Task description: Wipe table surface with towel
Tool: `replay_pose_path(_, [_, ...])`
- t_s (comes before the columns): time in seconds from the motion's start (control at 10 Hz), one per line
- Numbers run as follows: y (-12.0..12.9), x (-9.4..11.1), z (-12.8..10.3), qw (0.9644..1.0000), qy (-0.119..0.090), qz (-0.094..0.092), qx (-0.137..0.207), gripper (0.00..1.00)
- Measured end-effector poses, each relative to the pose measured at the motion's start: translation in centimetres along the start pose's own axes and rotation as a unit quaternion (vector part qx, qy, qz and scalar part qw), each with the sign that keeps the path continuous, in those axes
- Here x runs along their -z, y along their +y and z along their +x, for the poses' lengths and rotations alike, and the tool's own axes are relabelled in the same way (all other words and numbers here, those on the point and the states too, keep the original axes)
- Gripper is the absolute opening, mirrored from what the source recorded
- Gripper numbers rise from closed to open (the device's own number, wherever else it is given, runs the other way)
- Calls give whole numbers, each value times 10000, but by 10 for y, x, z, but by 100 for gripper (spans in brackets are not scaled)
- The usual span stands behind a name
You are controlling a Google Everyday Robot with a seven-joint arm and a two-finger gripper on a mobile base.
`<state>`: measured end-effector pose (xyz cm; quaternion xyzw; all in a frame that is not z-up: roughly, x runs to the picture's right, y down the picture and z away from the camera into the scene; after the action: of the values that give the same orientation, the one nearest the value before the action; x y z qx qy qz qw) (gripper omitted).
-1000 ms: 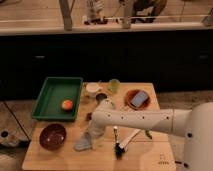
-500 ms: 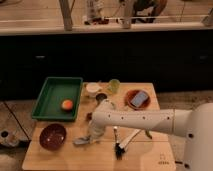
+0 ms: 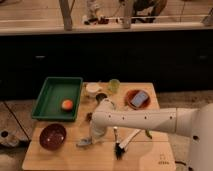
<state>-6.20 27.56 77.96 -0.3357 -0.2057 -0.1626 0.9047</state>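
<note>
Dark cabinets and a glass partition are running behind a light wooden table (image 3: 50, 157), where everything is sitting.

Change first: compared with a second ago, the small grey cloth towel (image 3: 85, 142) is looking smaller and more bunched, gathered under the gripper. The white robot arm (image 3: 145, 120) is barely shifting. We are reading this as the towel now being gripped, so the wiping stroke is starting or already running. Most of the table is still left to cover.

The gripper (image 3: 94, 131) is pointing down at the arm's end, directly over the towel at its 1 o'clock edge. We are not able to tell its state, as the wrist is hiding it. We are guessing it is holding the towel.

The towel is lying at about 7 o'clock of the table centre. It is looking crumpled, pale grey and thin, a low wad rather than an opened sheet. The dark red round bowl (image 3: 52, 136) is at its 9 o'clock, near but apart. The white-handled black-bristled brush (image 3: 122, 145) is at its 3 o'clock, also apart.

At 11 o'clock, the green rectangular plastic tray (image 3: 47, 100) is holding an orange round fruit (image 3: 66, 104). Both are well apart from the towel.

Risk, as we are judging it: a wider sweep could knock the bowl or the brush.
</note>
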Motion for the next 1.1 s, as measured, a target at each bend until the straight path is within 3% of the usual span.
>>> replay_pose_path(0.4, [-17, 8, 23, 9997, 204, 48, -106, 0])
replay_pose_path(0.6, [-34, 8, 22, 9998, 174, 52, 66, 0])
replay_pose_path(0.9, [-37, 1, -19, 9979, -84, -106, 632, 0])
replay_pose_path(1.1, [-13, -2, -40, 9947, -207, -334, 949, 0])
